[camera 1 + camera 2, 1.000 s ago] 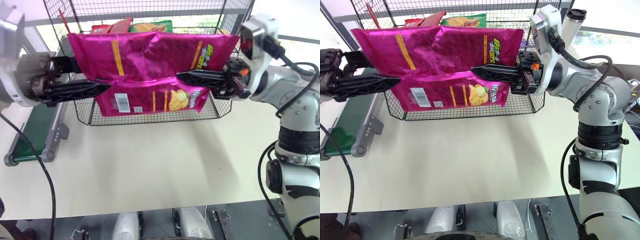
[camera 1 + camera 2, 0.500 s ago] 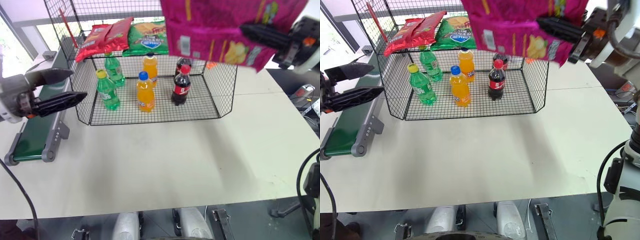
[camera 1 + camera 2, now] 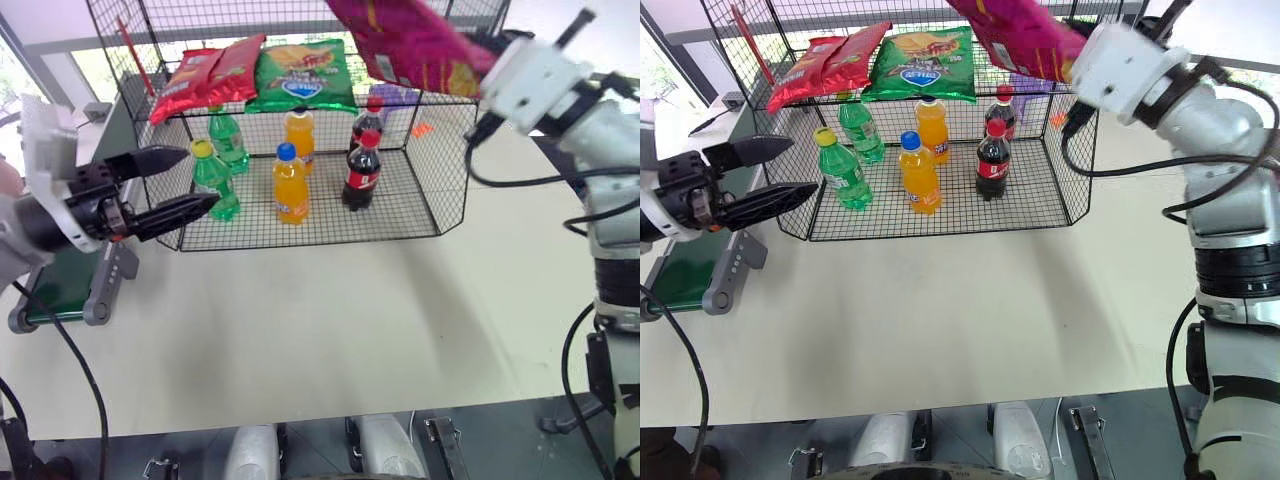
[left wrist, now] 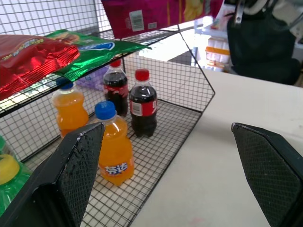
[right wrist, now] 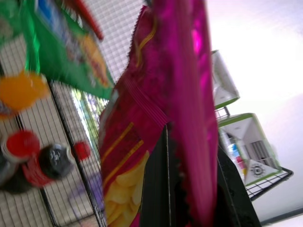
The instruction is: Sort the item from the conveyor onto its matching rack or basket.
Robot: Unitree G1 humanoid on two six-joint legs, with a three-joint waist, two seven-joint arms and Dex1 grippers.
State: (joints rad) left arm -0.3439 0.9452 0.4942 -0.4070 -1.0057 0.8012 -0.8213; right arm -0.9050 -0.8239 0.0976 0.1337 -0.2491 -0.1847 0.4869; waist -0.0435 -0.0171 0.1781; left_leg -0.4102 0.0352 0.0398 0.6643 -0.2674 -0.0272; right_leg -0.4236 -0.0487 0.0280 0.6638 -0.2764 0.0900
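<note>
Pink snack bag (image 3: 415,45) sits at the top centre-right of the frame, held up in my right gripper (image 5: 189,189), fingers clamped on its edge, over the right end of the wire cage (image 3: 440,215) upper shelf, not yet resting on it. I'd judge the bag light, soft and crinkly, with slippery foil and crushable chips inside; best to hold it by the flat seam edge, not the puffed middle. My left gripper (image 3: 185,185) is at mid-left of the frame, fingers spread wide and empty, near the cage's front-left corner. On the shelf at upper centre lie the red bags (image 3: 205,75) and the green bag (image 3: 300,75), side by side; the free spot is to their right. Bottles (image 3: 290,185) stand on the cage floor below. The conveyor (image 3: 60,290) runs along the left edge of the frame. Versus a second ago: both grippers then stretched the bag flat across the cage front; now my left has let go and dropped away, and my right alone has carried the bag up and right.
</note>
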